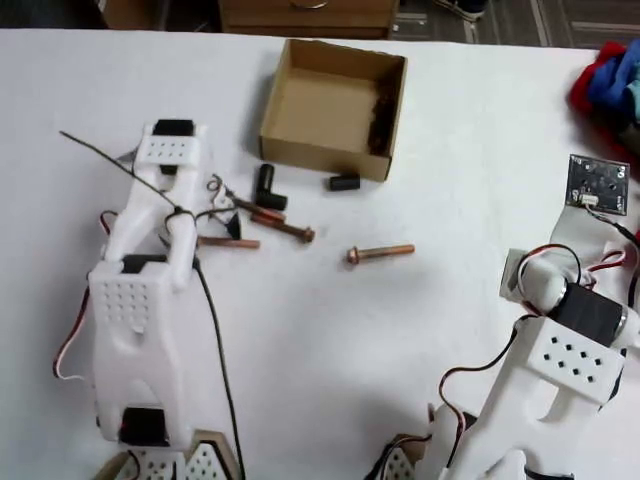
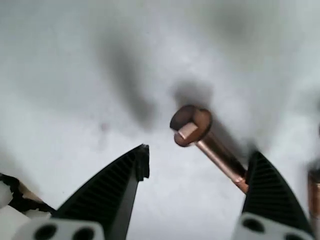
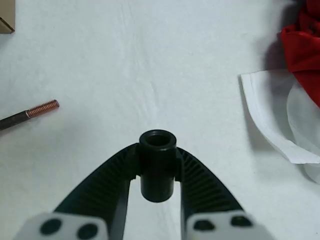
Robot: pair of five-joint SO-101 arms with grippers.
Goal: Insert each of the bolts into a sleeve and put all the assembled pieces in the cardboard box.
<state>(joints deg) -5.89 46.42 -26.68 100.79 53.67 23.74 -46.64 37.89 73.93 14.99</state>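
The right hand point(image 3: 157, 159) grips a black sleeve point(image 3: 158, 172); the left hand point(image 2: 199, 154) is spread wide (a copper bolt point(image 2: 202, 137) lies in the gap).

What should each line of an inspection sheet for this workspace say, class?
Surface: white table.
Job's things: cardboard box with dark pieces along one inner wall; lone bolt apart from the other bolts; sleeve lying just outside the box.
Clutter: red and blue cloth; small board.
Grippers: left gripper open around a bolt; right gripper shut on an upright sleeve.
Cables: black cable; red and white wires.
Surroundings: wooden furniture.
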